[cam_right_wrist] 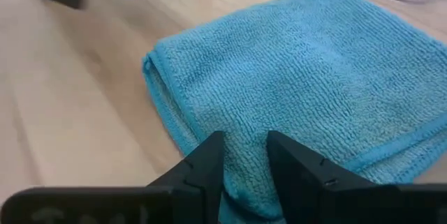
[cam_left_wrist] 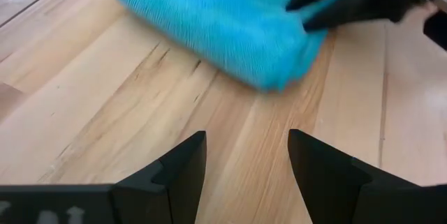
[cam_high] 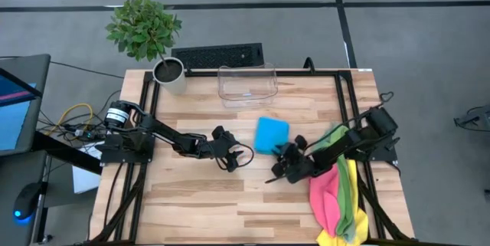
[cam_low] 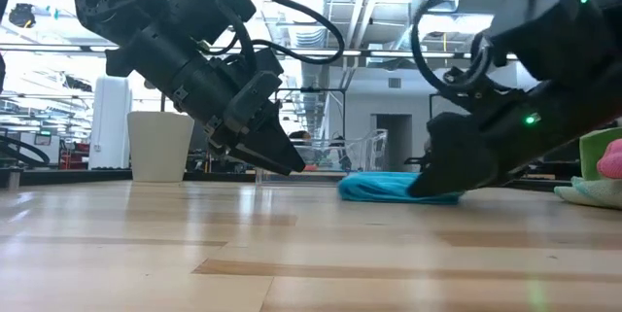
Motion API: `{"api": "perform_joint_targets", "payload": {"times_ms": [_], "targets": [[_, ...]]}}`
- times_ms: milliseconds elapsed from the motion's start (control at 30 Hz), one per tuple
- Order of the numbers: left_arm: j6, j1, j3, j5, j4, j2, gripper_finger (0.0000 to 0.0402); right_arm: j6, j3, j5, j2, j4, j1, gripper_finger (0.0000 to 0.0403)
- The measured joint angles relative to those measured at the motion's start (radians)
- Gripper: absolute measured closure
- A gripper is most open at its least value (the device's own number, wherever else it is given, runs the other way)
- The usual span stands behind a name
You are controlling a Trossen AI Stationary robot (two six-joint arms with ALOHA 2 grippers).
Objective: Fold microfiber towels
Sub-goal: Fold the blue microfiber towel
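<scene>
High view: a blue towel (cam_high: 271,135) lies folded in the middle of the wooden table (cam_high: 199,200). The right hand (cam_high: 285,156) is at the near corner of the blue towel. In the right wrist view its two fingers (cam_right_wrist: 209,161) press down on the towel's edge with a small gap between them, and cloth shows in the gap. I cannot tell if it has a real hold of the towel. The left hand (cam_high: 233,156) hangs just above the table beside the towel, open and holding nothing. More towels (cam_high: 341,200), pink, green and yellow, lie in a pile at the table's right side. A clear bin (cam_high: 246,83) and a plant pot (cam_high: 170,73) stand at the far edge.
</scene>
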Motion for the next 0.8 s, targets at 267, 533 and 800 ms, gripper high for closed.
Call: {"api": "perform_joint_targets", "payload": {"times_ms": [267, 533, 800], "targets": [[0.000, 0.000, 0.000, 0.002, 0.006, 0.000, 0.0207, 0.232, -0.009, 0.016, -0.201, -0.477, -0.053, 0.0267], [-0.001, 0.000, 0.000, 0.003, 0.019, 0.000, 0.0207, 0.101, -0.009, 0.039, -0.310, -0.620, -0.239, 0.0267], [-0.009, -0.001, 0.000, 0.060, 0.002, -0.024, 0.0207, 0.016, -0.007, 0.094, -0.495, -0.532, -0.206, 0.0267]]}}
